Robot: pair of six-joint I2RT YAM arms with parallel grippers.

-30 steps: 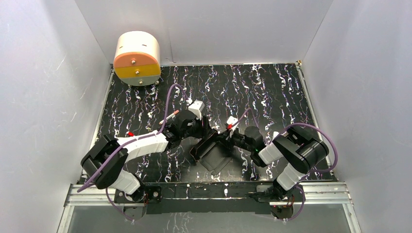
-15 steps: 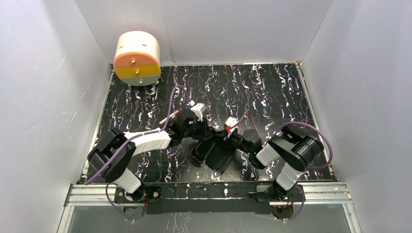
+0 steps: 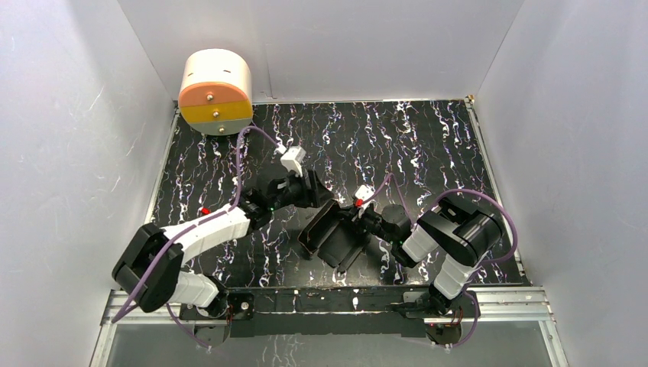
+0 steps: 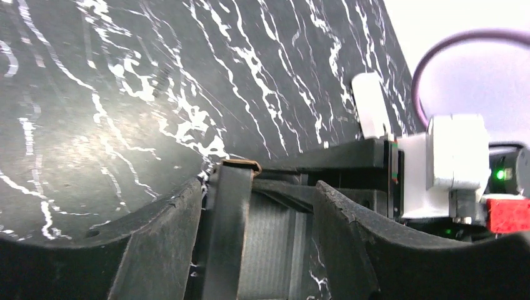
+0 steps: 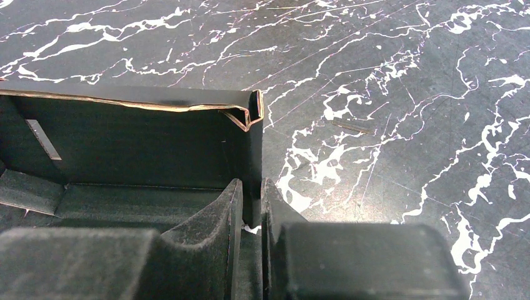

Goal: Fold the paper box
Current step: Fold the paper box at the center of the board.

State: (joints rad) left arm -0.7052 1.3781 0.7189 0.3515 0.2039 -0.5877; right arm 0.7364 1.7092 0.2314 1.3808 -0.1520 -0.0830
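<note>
The paper box [image 3: 330,235] is matte black card, partly raised, lying between the two arms in the top view. In the right wrist view its back wall [image 5: 125,140] stands upright with a crumpled corner. My right gripper [image 5: 251,209] is shut on the box's side wall at that corner, and shows at the box's right edge from above [image 3: 356,223]. My left gripper [image 4: 256,212] is open. An upright strip of the box [image 4: 228,225] stands between its fingers, close to the left finger [image 4: 159,240]. From above, the left gripper [image 3: 321,200] sits at the box's far edge.
A cream and orange cylinder-shaped device [image 3: 216,92] stands at the back left corner. White walls enclose the marbled table [image 3: 428,145] on three sides. The right arm's white and red wrist parts [image 4: 456,162] lie just beyond the left fingers.
The left gripper opened wider and drew back up. The box's walls stand more upright. The right gripper kept its hold.
</note>
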